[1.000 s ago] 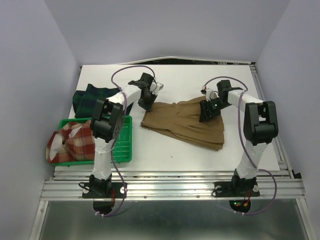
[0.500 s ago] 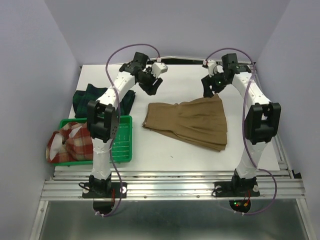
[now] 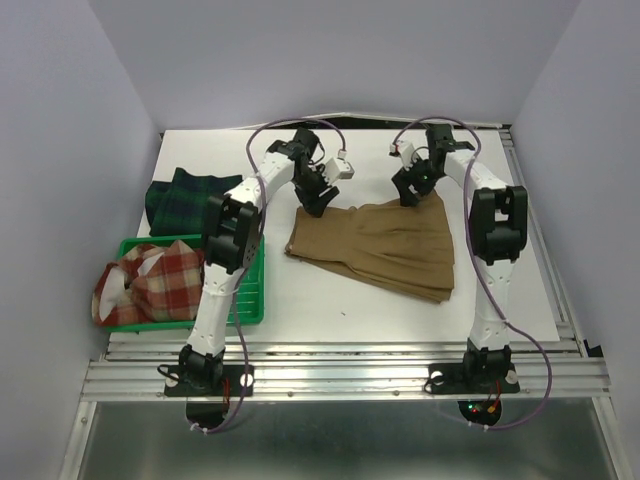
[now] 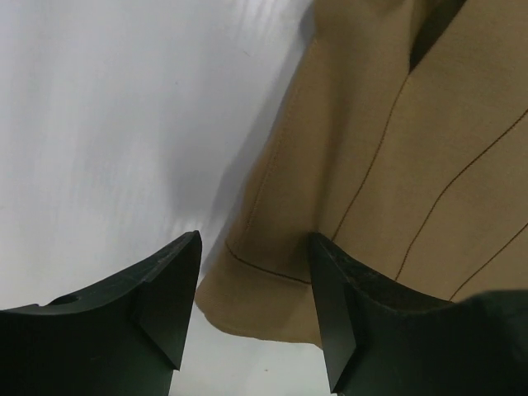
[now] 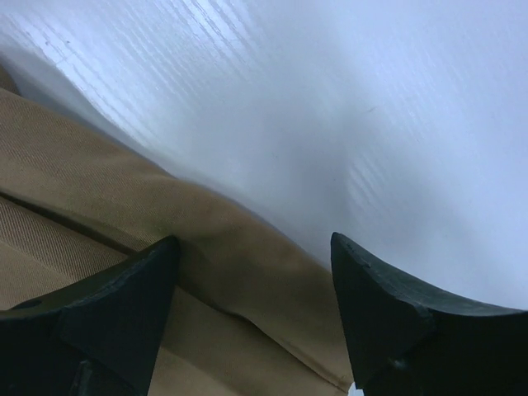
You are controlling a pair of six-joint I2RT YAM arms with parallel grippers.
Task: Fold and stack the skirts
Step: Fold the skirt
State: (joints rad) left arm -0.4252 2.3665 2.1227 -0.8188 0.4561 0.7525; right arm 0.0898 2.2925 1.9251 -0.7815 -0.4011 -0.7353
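Skirts number three. One tan-brown pleated skirt [image 3: 375,245] lies flat in the middle of the bench [image 3: 400,320], with thin dark stitch lines running along its pleats. One dark green-navy tartan skirt [image 3: 185,195] lies folded at the far left, just behind the single green tray [image 3: 252,300]. One red-orange-white plaid skirt [image 3: 150,285] sits crumpled in that tray, spilling over its left rim. The left jaws and right jaws both stand wide apart, gripping nothing, over the tan skirt's far corners.

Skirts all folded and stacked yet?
Not nearly. The tan skirt lies spread flat, perhaps folded once; the left gripper and right gripper hover open at its far corners. The tartan skirt sits folded, the plaid skirt crumpled in the green tray. Nothing is stacked.
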